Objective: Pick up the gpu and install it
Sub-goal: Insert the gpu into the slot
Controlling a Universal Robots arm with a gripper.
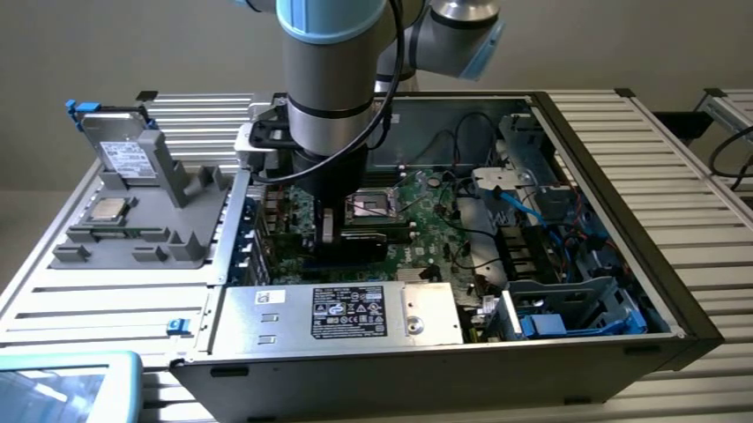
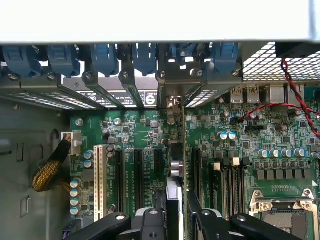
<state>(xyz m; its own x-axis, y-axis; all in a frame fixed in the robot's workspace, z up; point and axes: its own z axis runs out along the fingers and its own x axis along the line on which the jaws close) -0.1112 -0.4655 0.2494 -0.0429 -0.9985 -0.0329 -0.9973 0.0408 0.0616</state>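
Note:
The gpu (image 2: 183,150) stands on edge over the black expansion slots (image 2: 137,172) of the green motherboard (image 2: 235,125). I see it edge-on, with its black cooler (image 2: 173,197) on one face and its silvery bracket (image 2: 172,95) up against the case's rear slot openings. My gripper (image 2: 177,220) is shut on the gpu, one black finger on each face. In the exterior view the gripper (image 1: 339,242) reaches down into the open computer case (image 1: 612,176), low over the board. Whether the card's edge sits in a slot I cannot tell.
A silver power supply (image 1: 353,313) lies at the case's front and a processor socket (image 1: 374,204) is beside the gripper. Blue drive cages and cables (image 1: 565,308) are on the exterior view's right. A grey fixture (image 1: 130,220) with a processor chip (image 1: 108,209) stands outside, on that view's left.

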